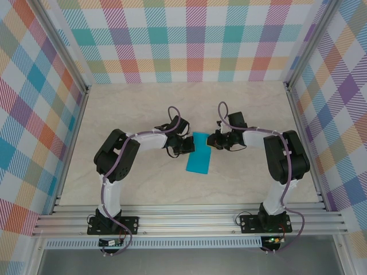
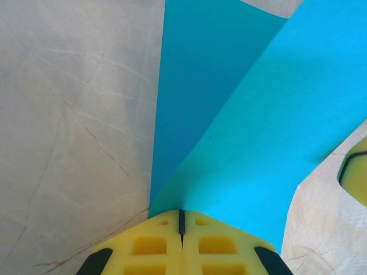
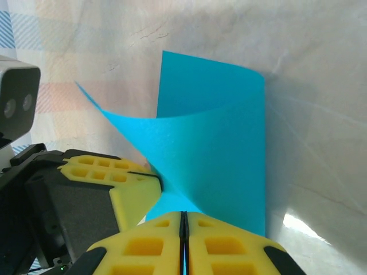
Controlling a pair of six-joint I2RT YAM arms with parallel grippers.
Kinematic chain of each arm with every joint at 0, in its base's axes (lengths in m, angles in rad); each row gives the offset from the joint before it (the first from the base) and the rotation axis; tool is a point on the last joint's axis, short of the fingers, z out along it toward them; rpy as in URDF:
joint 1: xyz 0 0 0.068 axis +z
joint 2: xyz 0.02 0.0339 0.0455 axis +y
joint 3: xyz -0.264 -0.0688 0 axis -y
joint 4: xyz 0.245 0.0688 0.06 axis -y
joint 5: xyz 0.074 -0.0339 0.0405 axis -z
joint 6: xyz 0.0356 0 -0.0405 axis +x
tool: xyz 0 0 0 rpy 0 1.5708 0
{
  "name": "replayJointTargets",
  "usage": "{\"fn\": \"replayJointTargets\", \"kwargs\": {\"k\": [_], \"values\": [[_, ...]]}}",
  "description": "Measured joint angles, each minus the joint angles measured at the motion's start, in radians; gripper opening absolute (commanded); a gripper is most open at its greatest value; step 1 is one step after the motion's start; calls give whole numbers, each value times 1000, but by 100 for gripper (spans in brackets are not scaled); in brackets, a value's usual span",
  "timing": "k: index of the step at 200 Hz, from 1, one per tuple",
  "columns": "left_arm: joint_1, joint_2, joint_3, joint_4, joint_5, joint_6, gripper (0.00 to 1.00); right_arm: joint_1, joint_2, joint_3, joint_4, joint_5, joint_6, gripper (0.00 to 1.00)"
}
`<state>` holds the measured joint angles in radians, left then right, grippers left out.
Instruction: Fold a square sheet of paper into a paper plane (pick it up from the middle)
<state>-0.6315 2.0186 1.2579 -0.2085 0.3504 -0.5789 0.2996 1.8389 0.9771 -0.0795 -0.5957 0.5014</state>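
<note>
Top view. Paper (image 1: 200,154) on the table (image 1: 143,114), a narrow teal strip set slantwise. Left gripper (image 1: 186,143) at the paper's far left corner, right gripper (image 1: 213,140) at its far right corner, both touching it. Dark arms bent in from either side of the paper, leaving its far edge in view. Grip itself too small to judge here. Metal rails (image 1: 189,220) well nearer than the paper, plaid walls (image 1: 189,40) well beyond and to both sides of it.

Left wrist view. Left gripper (image 2: 181,220) with yellow fingers (image 2: 149,246) pressed together, clamped on the paper's (image 2: 229,143) edge. One layer flat on the table (image 2: 74,114), the other raised and slanting above it. Yellow bit of the right gripper (image 2: 355,172) just right of the paper.

Right wrist view. Right gripper (image 3: 183,220) nearly closed at the paper (image 3: 229,154), a small gap in the jaws. Upper flap curled over the lower layer. Left gripper (image 3: 157,183) pinching the paper's left edge, its camera (image 3: 17,103) further left of the paper.
</note>
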Motion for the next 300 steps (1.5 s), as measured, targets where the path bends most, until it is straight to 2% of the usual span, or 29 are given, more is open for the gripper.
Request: {"fn": "replayJointTargets", "kwargs": {"k": [43, 96, 173, 238, 300], "values": [[0, 0, 0, 0, 0, 0, 0, -4, 72, 5, -15, 8, -16, 10], [0, 0, 0, 0, 0, 1, 0, -5, 76, 27, -53, 11, -22, 11], [0, 0, -1, 0, 0, 2, 0, -31, 78, 161, -129, 5, -39, 11], [0, 0, -1, 0, 1, 4, 0, -37, 175, 184, -138, 1, -40, 11], [0, 0, -1, 0, 1, 8, 0, -39, 182, 212, -177, -1, -46, 11]]}}
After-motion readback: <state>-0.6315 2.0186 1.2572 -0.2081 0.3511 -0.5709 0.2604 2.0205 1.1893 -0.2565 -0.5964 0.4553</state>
